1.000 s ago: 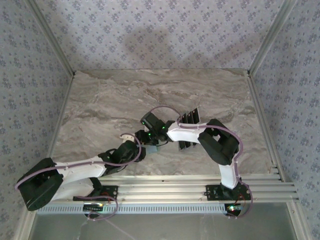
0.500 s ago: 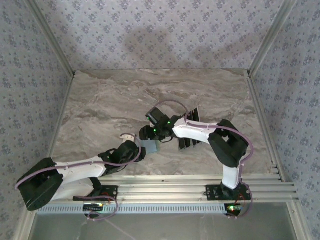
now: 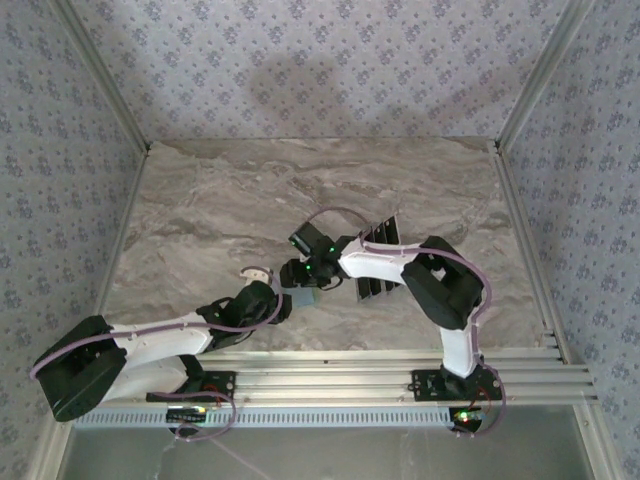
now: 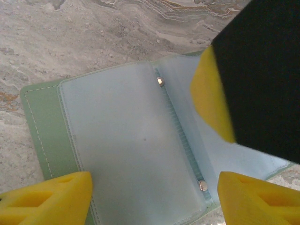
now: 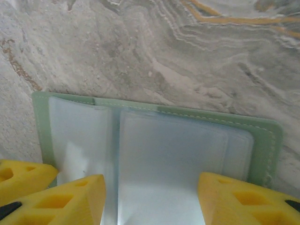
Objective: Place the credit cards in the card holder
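Card holder (image 4: pixel 117 140) open flat, near edge cut off, credit cards (image 3: pixel 375 288) part-hidden, left fingers (image 4: pixel 47 197) and right fingers (image 5: pixel 243 197) spread apart.

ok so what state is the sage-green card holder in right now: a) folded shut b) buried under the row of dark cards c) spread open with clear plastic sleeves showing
c: the left wrist view shows the sage-green card holder spread open on the marble tabletop, its clear plastic sleeves facing up.
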`<state>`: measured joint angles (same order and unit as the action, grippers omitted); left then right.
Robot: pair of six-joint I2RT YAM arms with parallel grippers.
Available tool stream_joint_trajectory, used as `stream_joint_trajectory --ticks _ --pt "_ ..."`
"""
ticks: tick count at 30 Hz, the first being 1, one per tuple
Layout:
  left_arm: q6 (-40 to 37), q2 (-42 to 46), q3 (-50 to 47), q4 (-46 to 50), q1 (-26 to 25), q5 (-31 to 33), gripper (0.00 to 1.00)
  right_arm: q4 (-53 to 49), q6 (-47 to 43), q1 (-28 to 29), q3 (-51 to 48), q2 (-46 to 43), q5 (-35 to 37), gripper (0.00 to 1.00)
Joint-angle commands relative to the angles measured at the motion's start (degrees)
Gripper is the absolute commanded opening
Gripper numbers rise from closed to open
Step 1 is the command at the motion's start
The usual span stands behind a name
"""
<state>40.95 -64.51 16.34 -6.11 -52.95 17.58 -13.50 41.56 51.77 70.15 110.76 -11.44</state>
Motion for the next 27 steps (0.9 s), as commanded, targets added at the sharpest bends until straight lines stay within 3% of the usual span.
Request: stream_joint_trajectory --ticks 1,17,27 --pt "-0.78 0.55 0.75 -0.57 -0.38 0.41 0.73 0.35 1.21 1.0 0.51 1.9 -1.62 0.57" --pt "-1.48 -0.63 2.36 -0.92 -0.39 0.79 0.78 2.35 3.01 2.14 1.04 3.43 -3.5 0.57" --pt "-0.3 -8.04 6.6 3.55 -0.44 2.7 0.78 2.79 3.35 2.03 1.3 3.35 -4.17 0.57"
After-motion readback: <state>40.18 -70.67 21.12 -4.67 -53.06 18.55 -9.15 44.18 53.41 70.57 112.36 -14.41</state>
